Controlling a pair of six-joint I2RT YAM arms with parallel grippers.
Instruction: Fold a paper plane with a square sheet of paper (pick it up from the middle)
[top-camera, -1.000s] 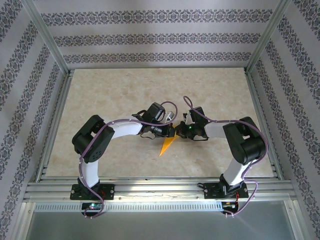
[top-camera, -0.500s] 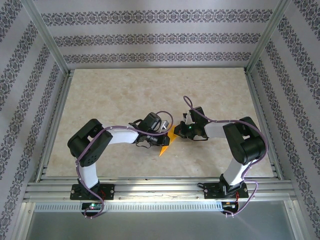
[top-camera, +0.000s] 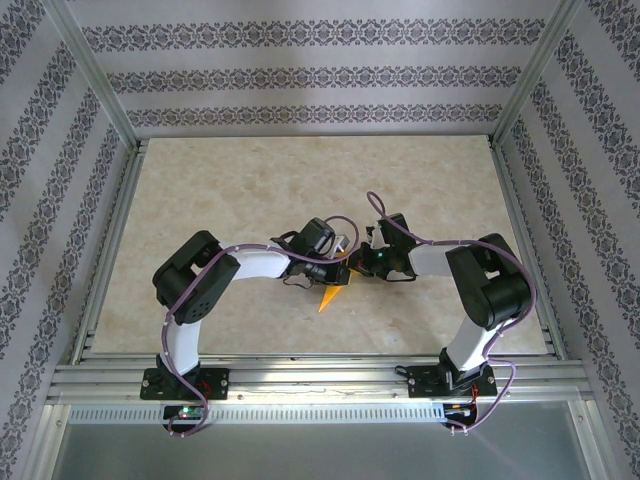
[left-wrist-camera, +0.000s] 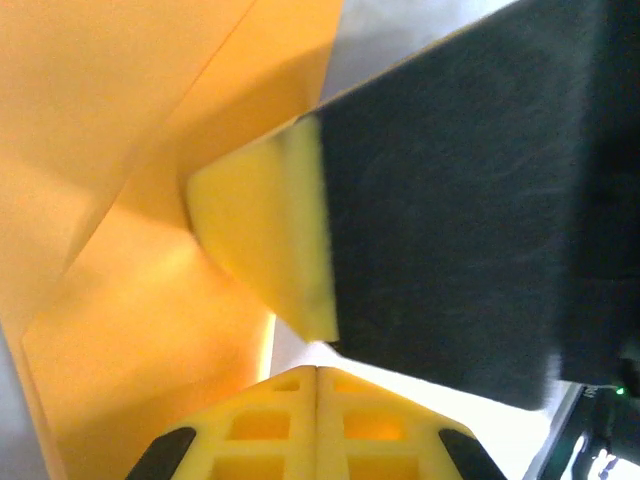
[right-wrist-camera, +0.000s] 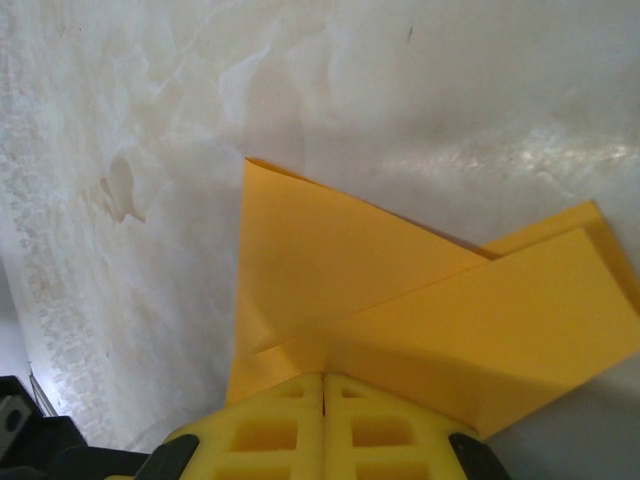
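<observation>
One paper plane; left gripper, right gripper, both closed

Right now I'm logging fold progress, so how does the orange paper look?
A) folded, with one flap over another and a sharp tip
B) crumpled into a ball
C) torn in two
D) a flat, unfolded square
A: in the right wrist view the orange paper has one flap lying over another along straight creases, and from above it tapers to a sharp tip.

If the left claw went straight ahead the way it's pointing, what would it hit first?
Probably the right claw's yellow fingertip, directly ahead of the left claw, with the folded orange-yellow paper sheet behind it; depth unclear.
</observation>
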